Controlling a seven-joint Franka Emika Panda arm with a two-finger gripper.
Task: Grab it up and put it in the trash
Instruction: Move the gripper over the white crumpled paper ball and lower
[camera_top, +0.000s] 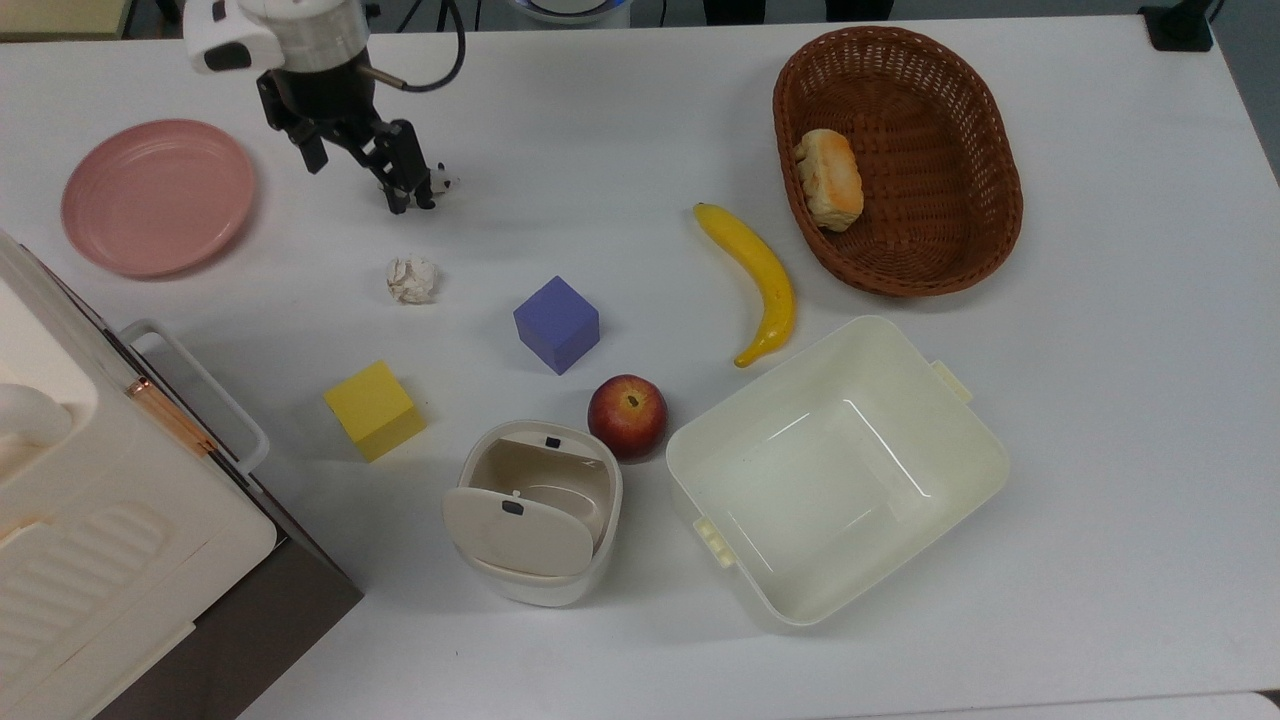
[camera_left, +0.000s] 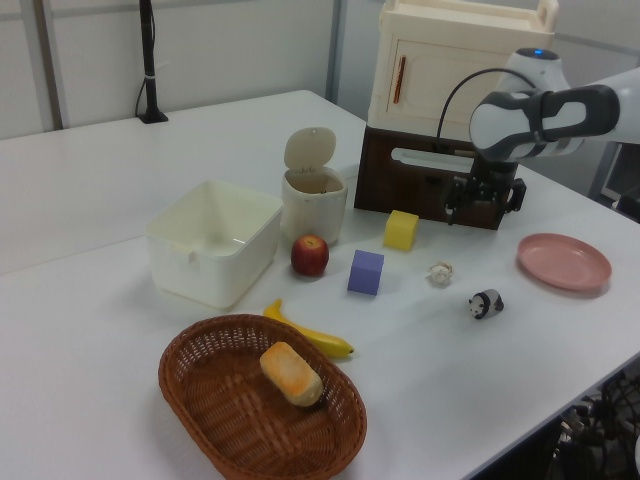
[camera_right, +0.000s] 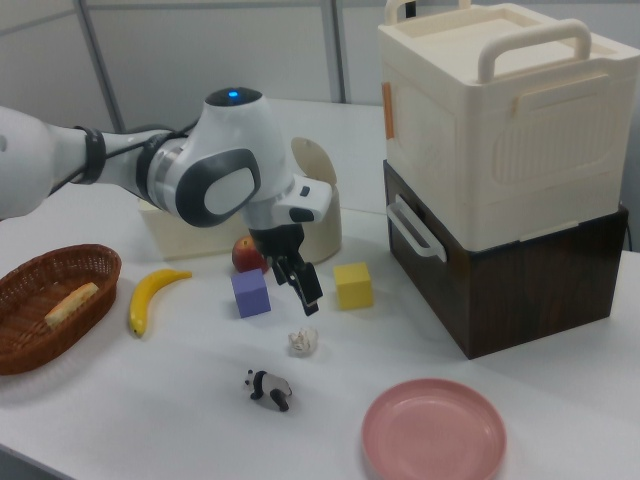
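The crumpled white paper ball (camera_top: 412, 279) lies on the table between the yellow cube (camera_top: 375, 408) and the panda figurine (camera_top: 437, 185); it also shows in the left view (camera_left: 440, 272) and the right view (camera_right: 303, 341). My gripper (camera_top: 358, 172) hangs open and empty above the table, just behind the ball in the top view, one finger covering part of the panda. In the right view the gripper (camera_right: 300, 284) hovers a little above the ball. The trash (camera_top: 540, 590), a round cream bin with its flap lid tipped open, stands near the apple (camera_top: 627, 415).
A purple cube (camera_top: 556, 322), a banana (camera_top: 760, 275), a cream tub (camera_top: 838, 470) and a wicker basket (camera_top: 930, 110) holding bread occupy the top view's middle and right. A pink plate (camera_top: 158, 195) and a stacked cabinet (camera_top: 100, 520) stand at the top view's left.
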